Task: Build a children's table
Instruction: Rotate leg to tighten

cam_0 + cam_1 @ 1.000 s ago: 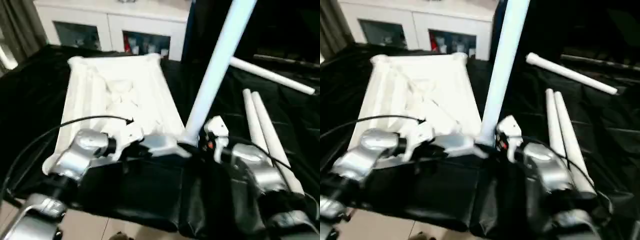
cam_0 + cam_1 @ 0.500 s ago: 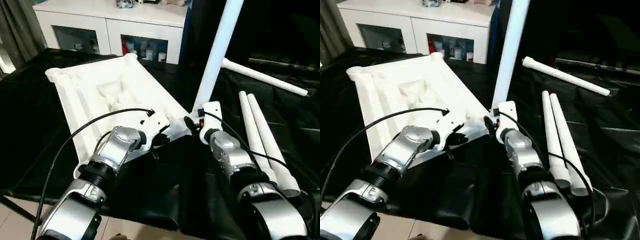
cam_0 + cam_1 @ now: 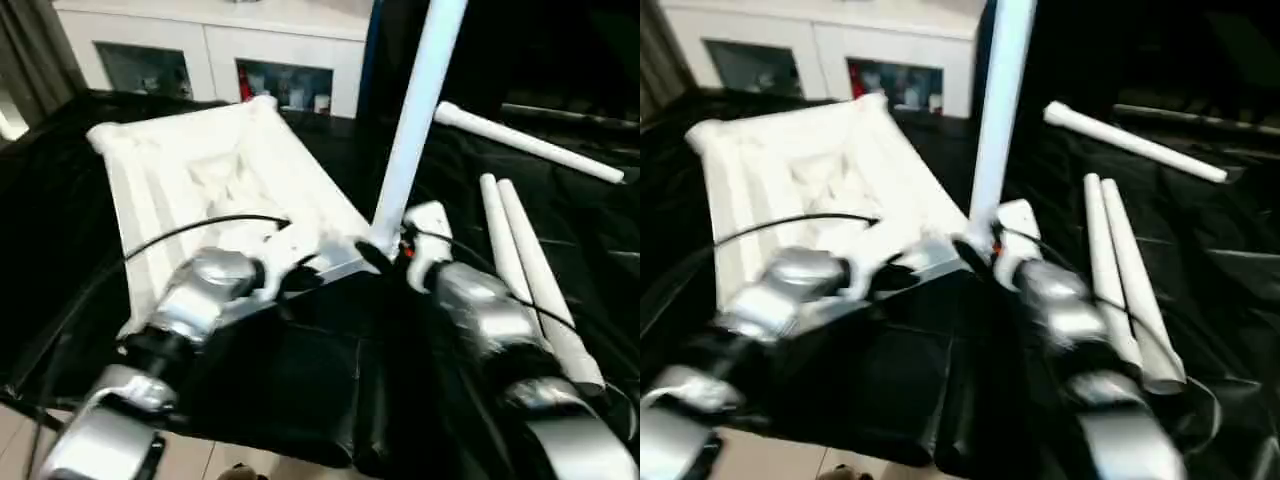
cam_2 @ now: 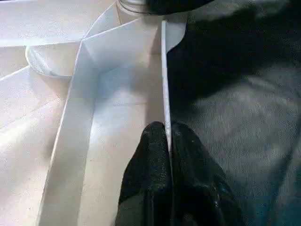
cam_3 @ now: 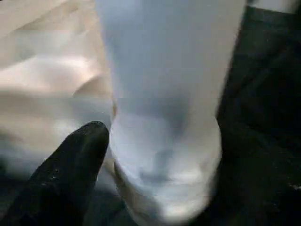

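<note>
at the tabletop's (image 3: 215, 185) near edge, the left gripper (image 4: 167, 141) pinches the thin rim, fingers closed on it. beside it, the right gripper (image 3: 385, 255) sits at the upright leg's (image 3: 412, 120) base, its spread not discernible. three spare legs (image 3: 530, 255) lie on black cloth (image 3: 300, 370).

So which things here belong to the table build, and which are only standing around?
Part of the job:
- tabletop
- upright leg at its near corner
- three loose legs on the black cloth

Not part of it:
- white cabinet behind
</note>
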